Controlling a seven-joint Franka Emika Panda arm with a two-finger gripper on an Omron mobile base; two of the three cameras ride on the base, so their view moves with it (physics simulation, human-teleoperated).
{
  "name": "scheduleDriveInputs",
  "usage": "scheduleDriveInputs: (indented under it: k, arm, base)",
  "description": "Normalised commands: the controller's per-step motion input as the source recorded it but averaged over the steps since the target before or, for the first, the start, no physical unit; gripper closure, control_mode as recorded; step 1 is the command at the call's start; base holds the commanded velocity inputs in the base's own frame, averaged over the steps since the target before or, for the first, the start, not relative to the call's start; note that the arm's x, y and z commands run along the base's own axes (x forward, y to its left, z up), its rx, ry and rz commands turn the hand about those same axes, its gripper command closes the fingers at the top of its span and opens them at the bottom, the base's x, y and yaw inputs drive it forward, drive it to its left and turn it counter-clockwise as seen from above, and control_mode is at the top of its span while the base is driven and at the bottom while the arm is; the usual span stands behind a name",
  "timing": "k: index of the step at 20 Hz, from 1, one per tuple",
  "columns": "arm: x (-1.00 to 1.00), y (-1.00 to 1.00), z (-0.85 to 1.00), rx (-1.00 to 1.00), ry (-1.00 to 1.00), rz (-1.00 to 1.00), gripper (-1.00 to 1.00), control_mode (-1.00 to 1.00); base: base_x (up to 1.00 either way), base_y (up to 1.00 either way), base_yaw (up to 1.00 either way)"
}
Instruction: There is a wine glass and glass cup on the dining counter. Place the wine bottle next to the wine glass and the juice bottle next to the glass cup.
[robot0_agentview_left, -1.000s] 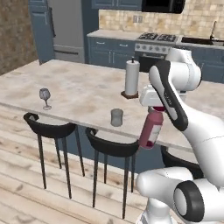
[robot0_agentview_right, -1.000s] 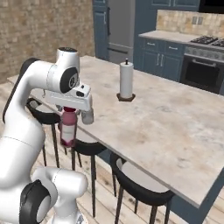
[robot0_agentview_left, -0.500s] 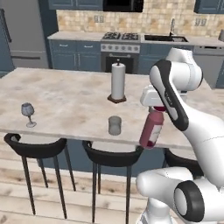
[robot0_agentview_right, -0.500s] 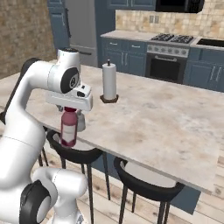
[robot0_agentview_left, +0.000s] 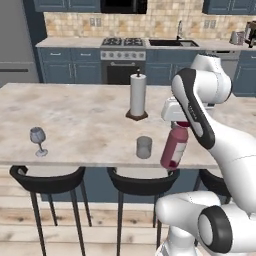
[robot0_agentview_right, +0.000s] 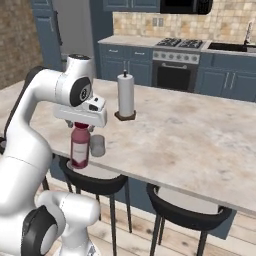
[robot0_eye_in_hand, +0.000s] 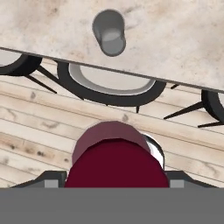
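So the base has rolled along the dining counter (robot0_agentview_left: 75, 115) over the last second: the whole view slid, and the glass cup (robot0_agentview_left: 144, 147) now sits nearly straight ahead, near the counter's front edge. The gripper (robot0_agentview_left: 179, 125) is clamped on the juice bottle (robot0_agentview_left: 174, 148) by its cap, hanging it just right of the cup, out over the stools. The wine glass (robot0_agentview_left: 38, 140) is far left. Looks like set-down's next.
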Motion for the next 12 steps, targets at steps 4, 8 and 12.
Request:
scheduleDriveInputs:
  k: [4, 8, 12]
  arm:
    - [0.0, 0.0, 0.0, 0.0, 0.0, 0.0, 1.0, 1.0]
    - [0.0, 0.0, 0.0, 0.0, 0.0, 0.0, 1.0, 1.0]
    - [0.0, 0.0, 0.0, 0.0, 0.0, 0.0, 1.0, 1.0]
  base:
    - [0.01, 0.01, -0.02]
    - [0.04, 0.0, 0.0]
    - [0.34, 0.01, -0.08]
